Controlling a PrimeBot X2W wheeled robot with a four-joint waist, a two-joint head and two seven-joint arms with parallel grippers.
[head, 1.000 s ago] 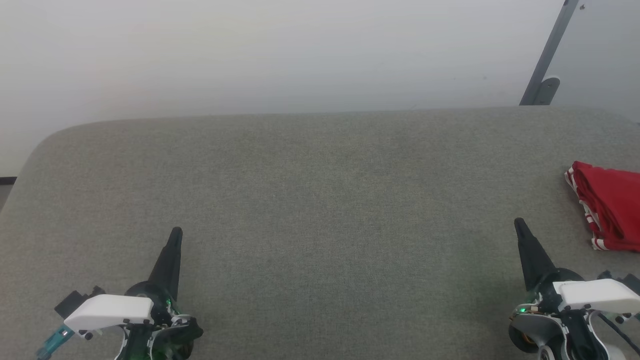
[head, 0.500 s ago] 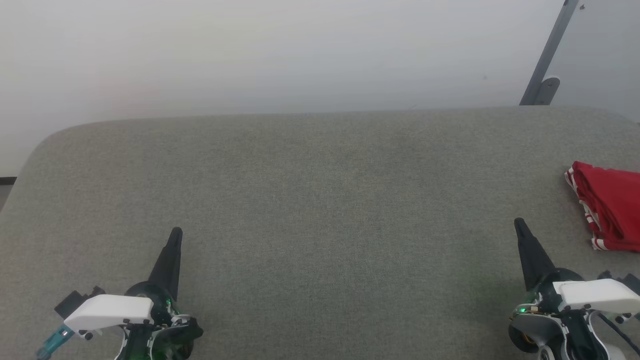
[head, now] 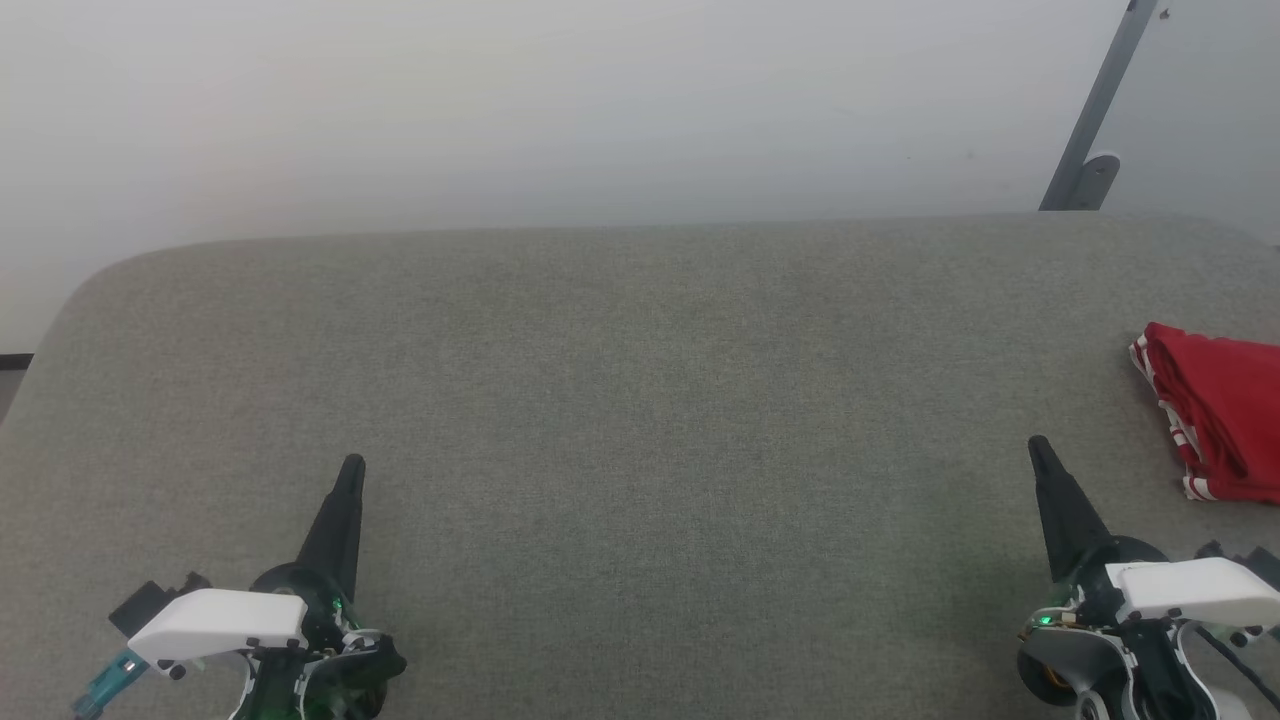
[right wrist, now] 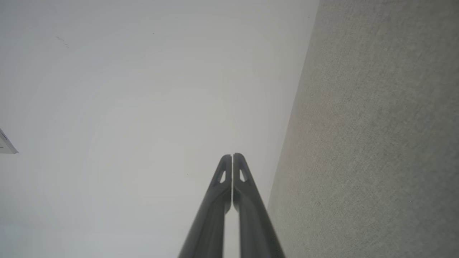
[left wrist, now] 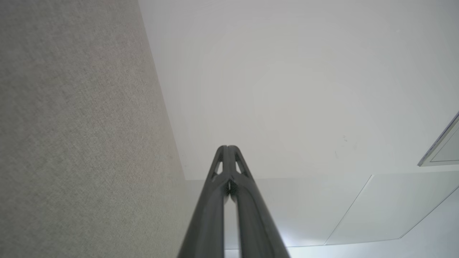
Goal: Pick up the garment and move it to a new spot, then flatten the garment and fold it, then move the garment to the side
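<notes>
The garment (head: 1222, 410), red with white-striped trim, lies folded at the right edge of the grey fabric surface (head: 640, 400), partly cut off by the picture's edge. My right gripper (head: 1038, 446) rests at the lower right, shut and empty, a little to the left of and nearer than the garment. My left gripper (head: 351, 465) sits at the lower left, also shut with nothing in it. In the left wrist view the left gripper (left wrist: 227, 147) has its tips pressed together; in the right wrist view the right gripper (right wrist: 232, 156) is the same.
A pale wall (head: 560, 100) rises behind the surface's far edge. A grey metal strut (head: 1095, 110) leans at the back right. The surface's far left corner (head: 100, 280) is rounded, with dark floor just beyond it.
</notes>
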